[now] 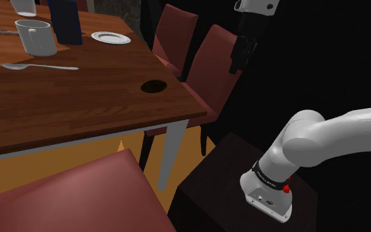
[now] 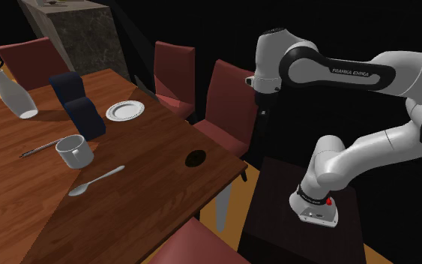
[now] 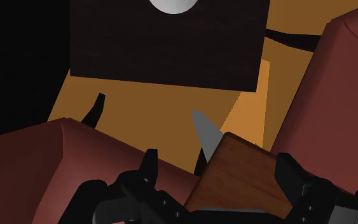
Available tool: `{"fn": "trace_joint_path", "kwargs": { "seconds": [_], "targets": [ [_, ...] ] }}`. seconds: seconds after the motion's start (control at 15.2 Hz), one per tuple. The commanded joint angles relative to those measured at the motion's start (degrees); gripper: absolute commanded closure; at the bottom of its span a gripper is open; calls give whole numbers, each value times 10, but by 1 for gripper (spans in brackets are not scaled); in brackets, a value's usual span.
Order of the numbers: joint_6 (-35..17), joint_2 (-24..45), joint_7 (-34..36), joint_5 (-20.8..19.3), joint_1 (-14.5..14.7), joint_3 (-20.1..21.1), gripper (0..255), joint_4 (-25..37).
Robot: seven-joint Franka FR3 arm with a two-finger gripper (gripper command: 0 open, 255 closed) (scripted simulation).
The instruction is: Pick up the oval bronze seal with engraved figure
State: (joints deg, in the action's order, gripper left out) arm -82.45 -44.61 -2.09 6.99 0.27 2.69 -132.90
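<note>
The seal (image 1: 153,86) is a small dark oval lying flat on the brown wooden table (image 1: 78,99), near the corner closest to the stand; it appears again as the seal (image 2: 196,158) in the second exterior view. My black gripper (image 1: 234,68) hangs off the table, above the red chairs, to the shoulder view's right of the seal and well above it. It points downward, gripper (image 2: 260,144). In the wrist view the gripper (image 3: 219,184) is open, nothing between its fingers; the table corner (image 3: 241,172) lies beneath them.
A mug (image 1: 37,37), spoon (image 1: 39,66), small plate (image 1: 110,37), dark blue boxes (image 2: 82,112) and a bottle (image 2: 14,97) stand farther back on the table. Red chairs (image 1: 213,62) line the table's edge. The dark stand (image 1: 223,191) is below the arm.
</note>
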Motion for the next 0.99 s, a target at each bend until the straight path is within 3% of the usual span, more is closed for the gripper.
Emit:
{"fn": "trace_joint_path", "kwargs": {
  "seconds": [0.0,0.46,0.92],
  "targets": [
    [0,0,0,0,0,0,0,0],
    [-95,141,-30,-40,24,54,0,52],
    [-163,287,-37,-106,40,109,0,130]
  ]
}}
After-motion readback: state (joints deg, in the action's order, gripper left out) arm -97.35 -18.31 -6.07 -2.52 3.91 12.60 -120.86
